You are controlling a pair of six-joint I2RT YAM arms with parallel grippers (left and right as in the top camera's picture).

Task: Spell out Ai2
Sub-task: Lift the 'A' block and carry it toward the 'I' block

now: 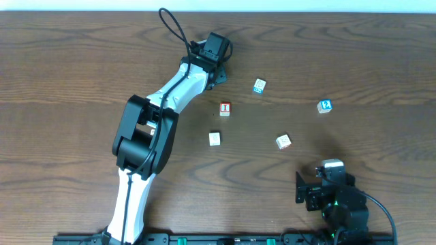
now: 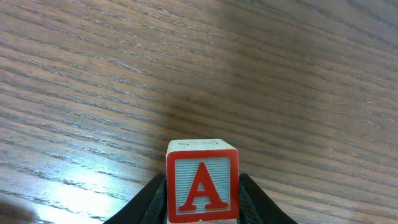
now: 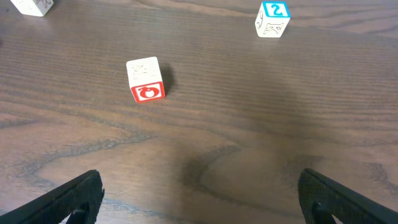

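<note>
No letter is placed yet: the A cube is gripped between the closed-in jaws of the left gripper at the far side of the table, the I cube and 2 cube are left lying well apart, and the right gripper is held wide open, empty.

Between your right gripper and the "2" cube lies open table; the red-marked cube stands left of that lane.
</note>
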